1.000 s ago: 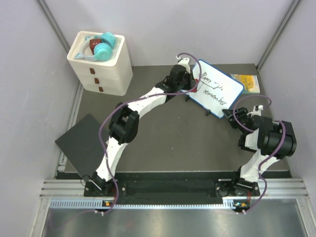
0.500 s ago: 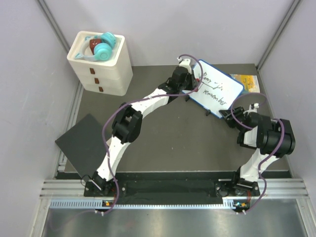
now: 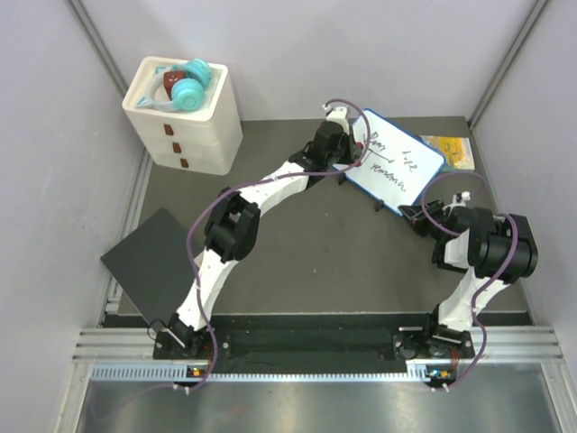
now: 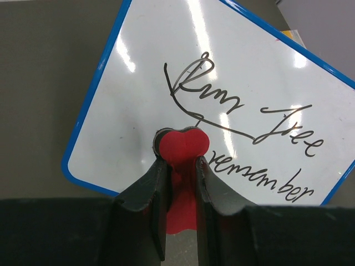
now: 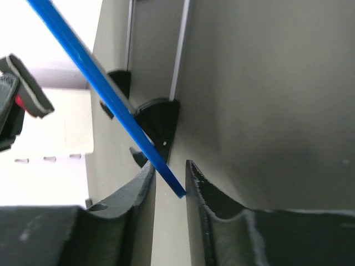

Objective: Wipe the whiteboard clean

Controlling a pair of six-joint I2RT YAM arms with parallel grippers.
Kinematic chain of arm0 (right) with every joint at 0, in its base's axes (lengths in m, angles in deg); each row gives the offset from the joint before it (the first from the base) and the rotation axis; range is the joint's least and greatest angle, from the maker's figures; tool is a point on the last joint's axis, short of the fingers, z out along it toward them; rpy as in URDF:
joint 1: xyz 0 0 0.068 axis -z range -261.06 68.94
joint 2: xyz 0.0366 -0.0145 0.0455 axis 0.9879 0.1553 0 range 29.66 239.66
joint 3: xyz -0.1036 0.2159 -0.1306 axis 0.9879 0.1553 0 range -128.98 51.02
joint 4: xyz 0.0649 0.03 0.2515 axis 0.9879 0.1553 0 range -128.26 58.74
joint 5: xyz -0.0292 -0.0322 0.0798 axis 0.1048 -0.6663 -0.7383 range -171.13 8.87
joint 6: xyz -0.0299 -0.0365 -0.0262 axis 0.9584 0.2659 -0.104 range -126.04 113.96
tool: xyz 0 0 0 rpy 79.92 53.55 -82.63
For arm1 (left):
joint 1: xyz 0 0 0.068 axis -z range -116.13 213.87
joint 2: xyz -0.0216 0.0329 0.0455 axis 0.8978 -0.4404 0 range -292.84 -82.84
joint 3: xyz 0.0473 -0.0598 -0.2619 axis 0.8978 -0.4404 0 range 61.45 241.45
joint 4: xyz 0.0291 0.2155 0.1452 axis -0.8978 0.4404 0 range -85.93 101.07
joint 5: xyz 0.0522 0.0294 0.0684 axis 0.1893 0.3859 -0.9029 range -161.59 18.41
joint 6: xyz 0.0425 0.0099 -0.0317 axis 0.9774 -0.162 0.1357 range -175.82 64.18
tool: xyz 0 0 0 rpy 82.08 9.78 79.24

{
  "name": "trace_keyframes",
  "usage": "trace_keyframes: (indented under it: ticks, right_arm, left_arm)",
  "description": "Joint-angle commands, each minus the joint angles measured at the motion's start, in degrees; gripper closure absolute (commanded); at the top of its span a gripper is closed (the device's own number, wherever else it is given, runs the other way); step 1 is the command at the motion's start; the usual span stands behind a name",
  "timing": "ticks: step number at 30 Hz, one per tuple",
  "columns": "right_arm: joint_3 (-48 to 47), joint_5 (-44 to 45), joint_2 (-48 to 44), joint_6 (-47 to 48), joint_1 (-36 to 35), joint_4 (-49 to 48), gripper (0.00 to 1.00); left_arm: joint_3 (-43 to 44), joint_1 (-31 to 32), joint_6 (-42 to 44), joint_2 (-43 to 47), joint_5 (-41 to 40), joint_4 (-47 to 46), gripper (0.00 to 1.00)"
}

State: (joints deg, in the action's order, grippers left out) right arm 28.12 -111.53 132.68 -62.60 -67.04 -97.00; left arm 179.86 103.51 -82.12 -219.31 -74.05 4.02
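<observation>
The dark grey matte counter (image 3: 297, 244) carries, at its far left corner, a white plastic three-tier drawer unit (image 3: 185, 126). At the far right stands the small white rectangular whiteboard with a thin blue rim (image 3: 397, 162), propped at a tilt on its black feet, one corner toward the robot's right arm. The left pincer (image 3: 347, 149) reaches over the board's left part and is clamped narrowly on a red eraser block with a dark wiping edge (image 4: 182, 145). In the wrist view that edge sits just under the first word of the black handwriting (image 4: 244, 127), though contact with the surface cannot be confirmed. The right pincer (image 5: 169, 172) is closed close about the board's near corner, the blue rim passing between its fingers, apparently to steady it. All the writing looks intact, so the job seems to be at the very start of the wiping step. The next move likely calls for pressing the eraser flat and sweeping it across both lines, while the right arm braces the light board against sliding or tipping.
</observation>
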Motion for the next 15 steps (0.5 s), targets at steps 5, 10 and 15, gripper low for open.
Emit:
trace_keyframes:
  ticks: [5,10,15]
  right_arm:
    - [0.04,-2.65,-0.1,0.66,-0.49,-1.99,0.97]
    - [0.04,-3.62,-0.28,0.74,-0.57,-0.42,1.0]
    - [0.39,-4.15,-1.86,2.59,-1.27,2.49,1.0]
  left_arm:
    - [2.97,0.18,-0.15,-1.35,-0.27,-4.78,1.0]
    - [3.06,0.18,0.38,-1.79,-0.09,-4.78,1.0]
    - [2.79,0.18,0.29,-2.14,0.44,-4.34,1.0]
